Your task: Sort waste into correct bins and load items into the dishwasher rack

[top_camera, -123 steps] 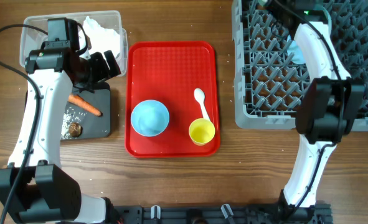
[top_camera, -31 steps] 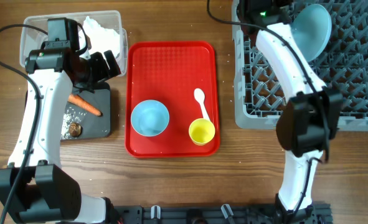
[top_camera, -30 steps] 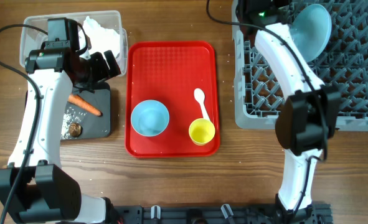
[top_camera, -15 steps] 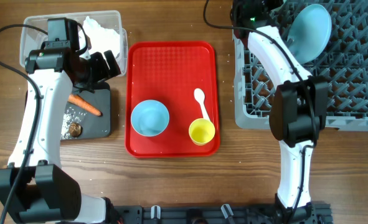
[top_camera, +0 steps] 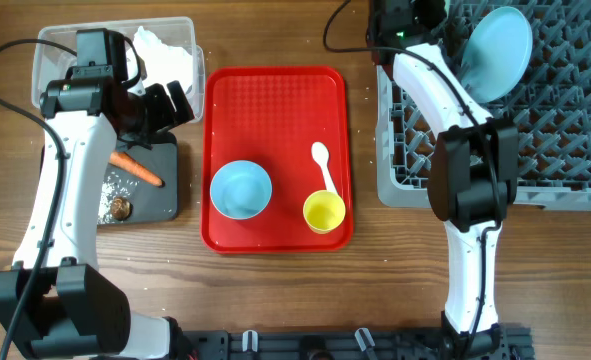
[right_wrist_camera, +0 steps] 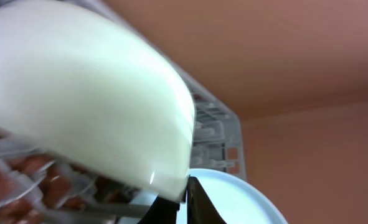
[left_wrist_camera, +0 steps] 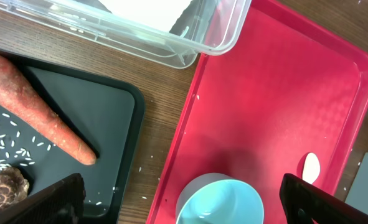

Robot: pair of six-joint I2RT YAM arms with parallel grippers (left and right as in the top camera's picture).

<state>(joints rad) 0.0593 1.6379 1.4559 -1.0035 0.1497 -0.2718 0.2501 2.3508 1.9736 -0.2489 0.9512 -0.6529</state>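
Note:
My right gripper (top_camera: pixel 457 30) (right_wrist_camera: pixel 187 186) is shut on the rim of the teal bowl (top_camera: pixel 501 45) (right_wrist_camera: pixel 90 93), held on edge at the back of the grey dishwasher rack (top_camera: pixel 535 140). A light blue plate (right_wrist_camera: pixel 233 199) shows behind it. My left gripper (top_camera: pixel 165 105) (left_wrist_camera: pixel 187 199) is wide open and empty, between the black tray (top_camera: pixel 160 200) and the red tray (top_camera: pixel 275 100). The carrot (top_camera: pixel 138 170), rice (top_camera: pixel 115 185) and a brown scrap (top_camera: pixel 122 208) lie in the black tray. A white napkin (top_camera: pixel 165 50) is in the clear tub (top_camera: pixel 55 60). The red wrapper is out of view.
On the red tray sit a light blue bowl (top_camera: pixel 241 189) (left_wrist_camera: pixel 224 202), a yellow cup (top_camera: pixel 324 212) and a white spoon (top_camera: pixel 324 165) (left_wrist_camera: pixel 310 167). The right arm's elbow (top_camera: pixel 475 190) hangs over the rack's front left edge.
My right wrist has turned at the rack's back edge, and the teal bowl still stands on edge there. The left arm has not moved.

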